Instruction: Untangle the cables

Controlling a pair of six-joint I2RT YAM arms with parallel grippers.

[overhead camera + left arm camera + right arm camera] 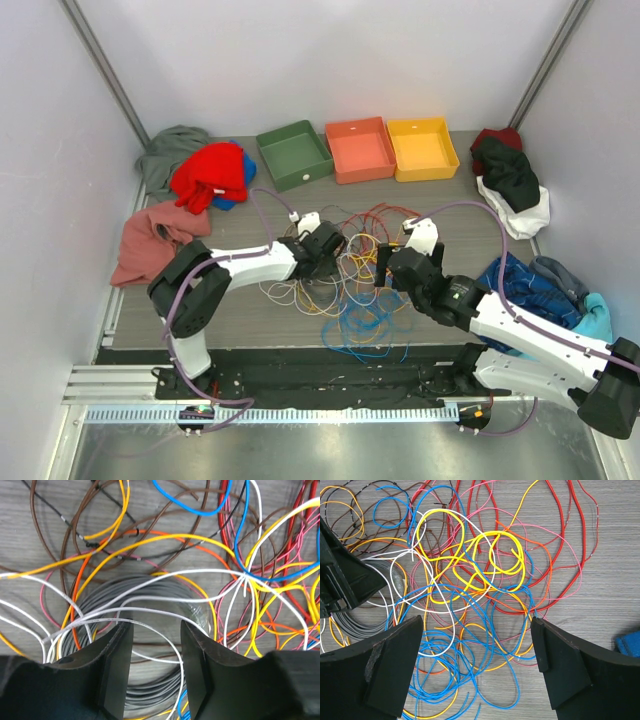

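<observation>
Left wrist view: left gripper (156, 630) half open over grey wire coil (100, 597); better pinch coil alone, lift slowly. Right gripper (476, 625) wide, empty, above tangle of thin coloured cables (470, 582).

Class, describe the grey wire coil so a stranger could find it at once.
Find the tangle of cables mid-table, before the three coloured trays. At its left side, under the left gripper, lies the grey coil. Alone among loose coloured loops, it is wound in neat rings.
</observation>
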